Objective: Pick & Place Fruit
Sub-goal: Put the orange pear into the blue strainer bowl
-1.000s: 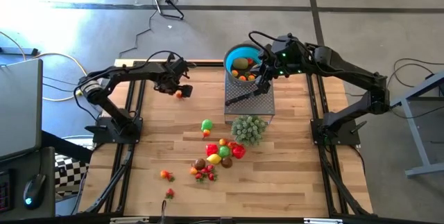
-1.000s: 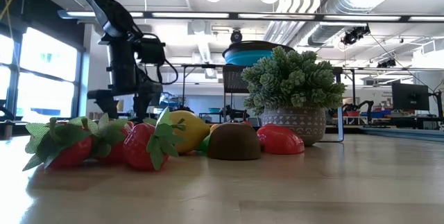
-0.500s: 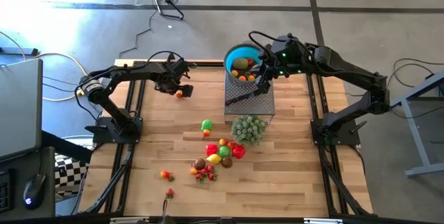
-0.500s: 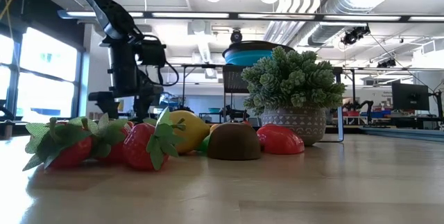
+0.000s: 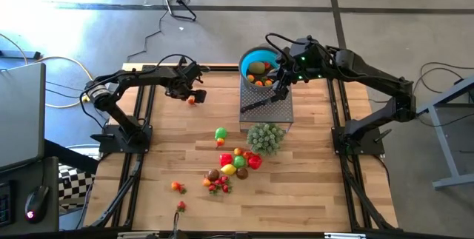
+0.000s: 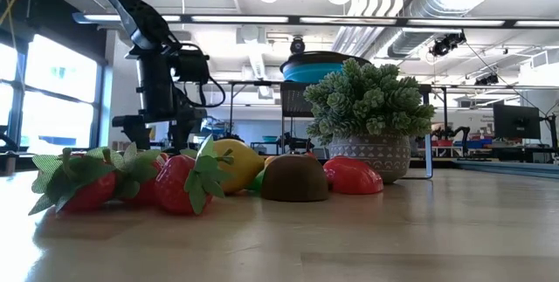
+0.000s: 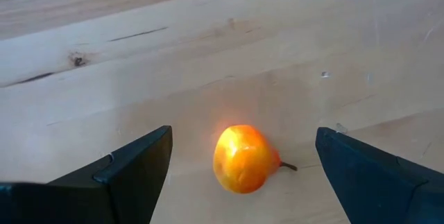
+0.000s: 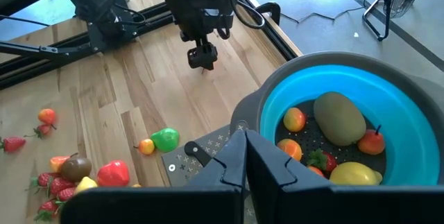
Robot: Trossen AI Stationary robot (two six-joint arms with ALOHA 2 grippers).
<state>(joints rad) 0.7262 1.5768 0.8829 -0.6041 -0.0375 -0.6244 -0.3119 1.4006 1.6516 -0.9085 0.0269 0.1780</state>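
One orange fruit [image 7: 241, 159] lies on desk [image 5: 170, 150] betw. spread fingers of left claw [image 5: 189, 95]; lower straight, centre it, close gently. Right claw [image 8: 244, 161], fingers together, waits by blue bowl [image 8: 388, 92].

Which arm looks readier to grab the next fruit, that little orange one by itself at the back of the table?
The left. Its open fingers straddle the orange fruit lying on the table. The right gripper is shut, over by the blue bowl.
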